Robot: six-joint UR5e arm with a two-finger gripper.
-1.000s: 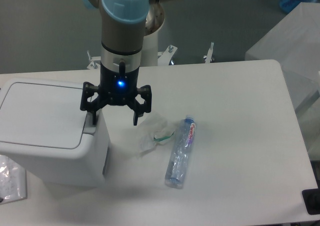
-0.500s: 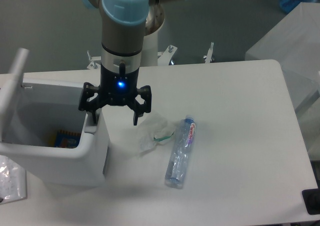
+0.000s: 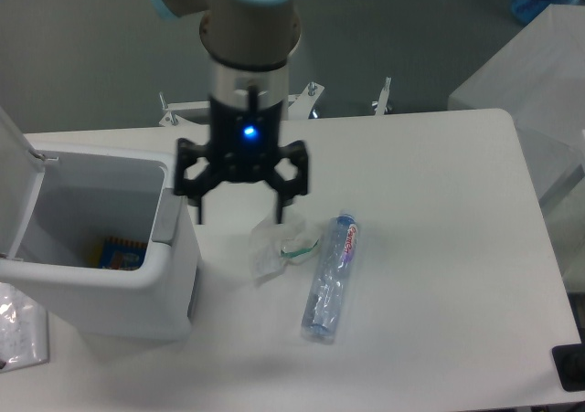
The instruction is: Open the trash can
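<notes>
The gripper [image 3: 239, 218] hangs above the table [image 3: 439, 248] with its two black fingers spread apart and nothing between them; a blue light glows on its body. At its 9 o'clock, just beside the left finger, stands the trash can [image 3: 101, 279], with its lid [image 3: 16, 188] swung upright at the far left edge, so the inside shows, with a small colourful packet [image 3: 122, 252] at the bottom. At the gripper's 5 o'clock lies a crumpled clear wrapper [image 3: 279, 246], and touching that, further toward 4 o'clock, a clear plastic bottle [image 3: 331, 277] on its side.
</notes>
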